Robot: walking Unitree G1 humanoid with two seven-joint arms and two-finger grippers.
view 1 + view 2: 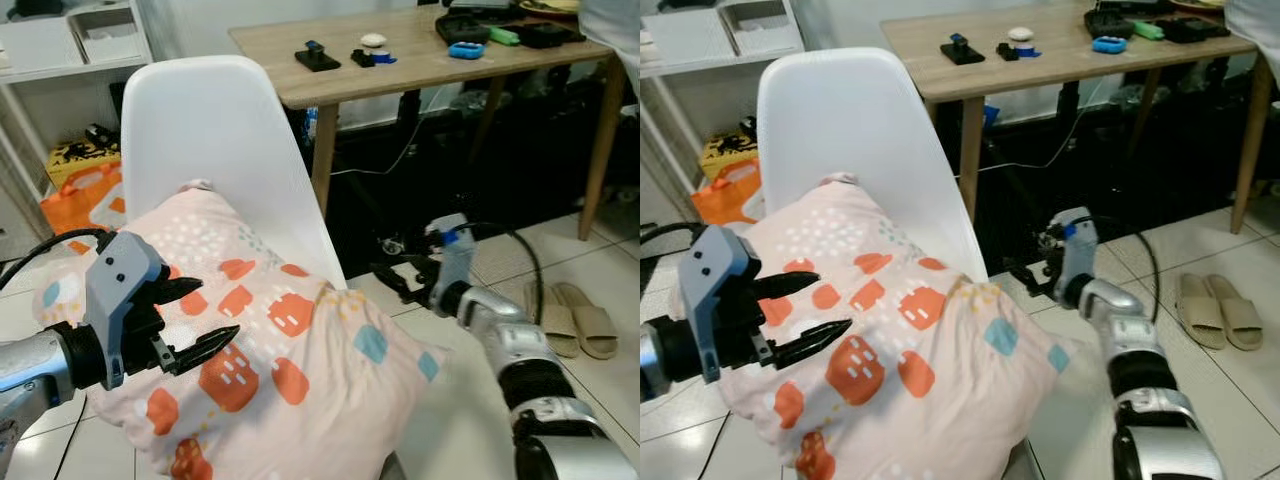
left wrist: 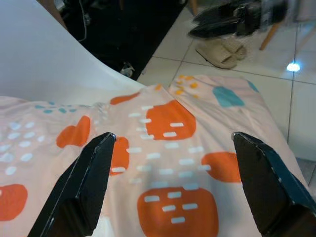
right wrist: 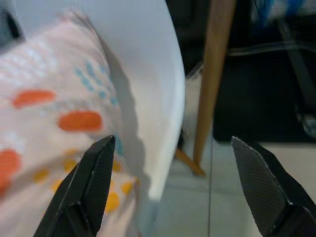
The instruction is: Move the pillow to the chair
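A pink pillow (image 1: 290, 350) with orange and blue patches lies on the white chair (image 1: 215, 125), leaning against its backrest. My left gripper (image 1: 195, 320) hovers open just above the pillow's left side, its black fingers (image 2: 84, 187) spread wide with nothing between them. My right gripper (image 1: 400, 280) is open to the right of the chair, beside the pillow's right corner (image 3: 59, 143), holding nothing.
A wooden table (image 1: 420, 60) with small gadgets stands behind the chair; its leg (image 3: 212, 84) is near my right gripper. Beige slippers (image 1: 570, 315) lie on the tiled floor to the right. White shelves (image 1: 70, 45) and an orange bag (image 1: 85, 200) stand at the left.
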